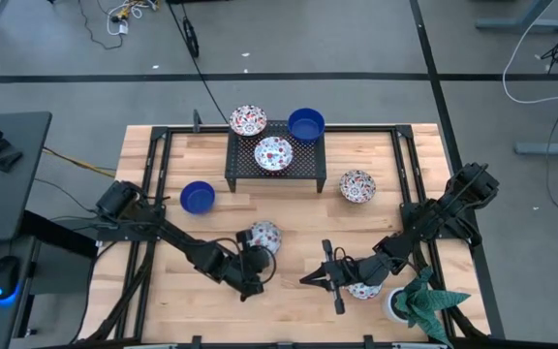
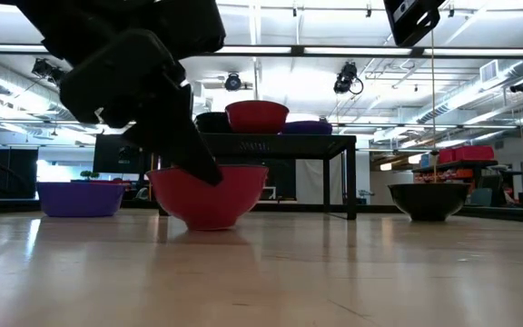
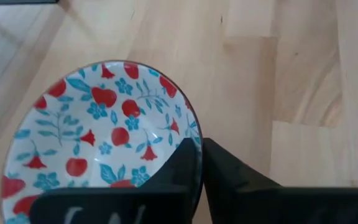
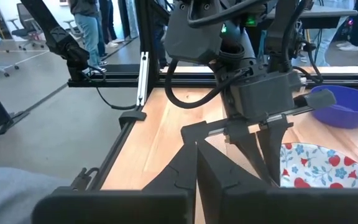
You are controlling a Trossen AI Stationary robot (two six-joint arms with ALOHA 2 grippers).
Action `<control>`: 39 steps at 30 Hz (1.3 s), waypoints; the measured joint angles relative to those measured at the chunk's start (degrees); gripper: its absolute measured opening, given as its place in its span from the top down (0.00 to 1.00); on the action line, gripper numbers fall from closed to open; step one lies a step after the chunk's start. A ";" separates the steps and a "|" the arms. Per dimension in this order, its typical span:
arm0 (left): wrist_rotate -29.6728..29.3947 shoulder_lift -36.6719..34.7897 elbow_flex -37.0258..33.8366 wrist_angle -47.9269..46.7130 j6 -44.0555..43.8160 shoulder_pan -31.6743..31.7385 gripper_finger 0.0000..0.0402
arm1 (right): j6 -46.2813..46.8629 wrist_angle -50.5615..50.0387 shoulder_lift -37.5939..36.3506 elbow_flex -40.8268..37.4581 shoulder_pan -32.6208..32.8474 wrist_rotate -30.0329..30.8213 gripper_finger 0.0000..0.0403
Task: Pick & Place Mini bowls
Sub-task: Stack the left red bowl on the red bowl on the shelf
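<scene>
Spanning the scene, the wooden table (image 1: 163,291) carries a black rack (image 1: 275,173); near its front edge, the left gripper (image 1: 257,260) pinches a floral bowl's (image 1: 265,236) rim, while the right gripper (image 1: 324,278) hovers narrowed, holding nothing.

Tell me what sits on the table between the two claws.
Only bare wood, in the high view: the left claw grips a floral bowl by its rim, and the right claw hangs shut, empty.

1 camera looks straight down on the whole table (image 1: 163,291), 1 sits level at tabletop height, and 2 close wrist cameras share the floral bowl (image 3: 98,134).
</scene>
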 joint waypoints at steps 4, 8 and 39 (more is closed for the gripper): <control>0.06 -0.08 0.05 -0.02 0.50 -0.02 0.96 | 0.03 -0.06 0.00 0.00 0.00 0.00 0.96; 0.70 -0.08 0.39 -0.60 0.44 -0.60 0.96 | -0.02 -0.19 0.00 0.00 0.00 0.00 0.96; 2.34 0.00 49.70 -51.11 19.98 7.88 0.98 | 2.08 -6.44 0.00 0.00 2.01 0.07 0.96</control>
